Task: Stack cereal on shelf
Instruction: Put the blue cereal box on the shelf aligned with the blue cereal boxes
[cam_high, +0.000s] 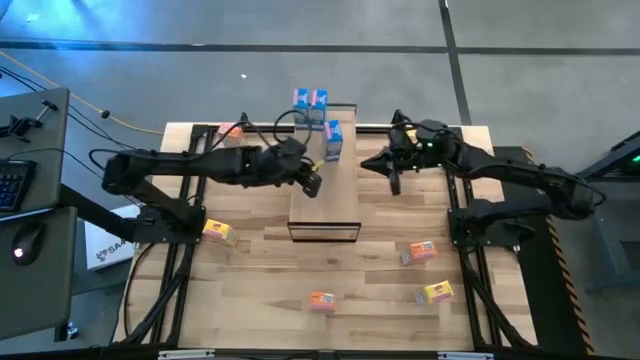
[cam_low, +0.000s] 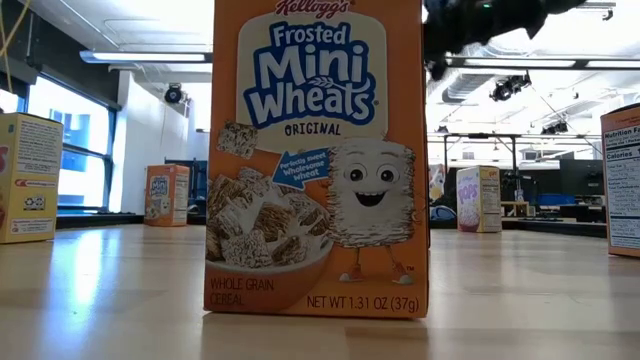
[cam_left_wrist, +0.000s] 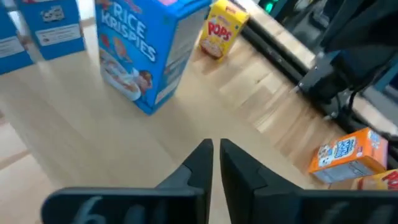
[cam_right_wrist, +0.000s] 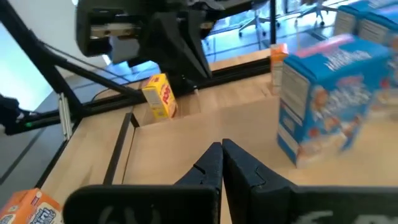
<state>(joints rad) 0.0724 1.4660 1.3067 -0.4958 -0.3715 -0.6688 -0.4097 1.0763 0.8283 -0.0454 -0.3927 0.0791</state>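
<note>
The shelf (cam_high: 325, 205) runs down the table's middle, its light wood top framed dark at the ends. Three blue cereal boxes stand upright on its far part: two at the far end (cam_high: 310, 98) and one (cam_high: 333, 140) a little nearer, seen as Rice Krispies (cam_left_wrist: 149, 56) in the left wrist view and as a blue box (cam_right_wrist: 329, 99) in the right. My left gripper (cam_high: 313, 185) (cam_left_wrist: 216, 155) hovers shut over the shelf's left side, near that box. My right gripper (cam_high: 393, 180) (cam_right_wrist: 221, 158) is shut just right of the shelf. Neither holds anything.
Loose boxes stand on the tabletop: yellow (cam_high: 220, 232) near left, orange (cam_high: 322, 300) (cam_low: 315, 160) at the near edge, orange (cam_high: 420, 252) and yellow (cam_high: 437, 293) near right. A yellow Pops box (cam_left_wrist: 222, 28) and an orange box (cam_left_wrist: 345, 155) show beyond my left fingers.
</note>
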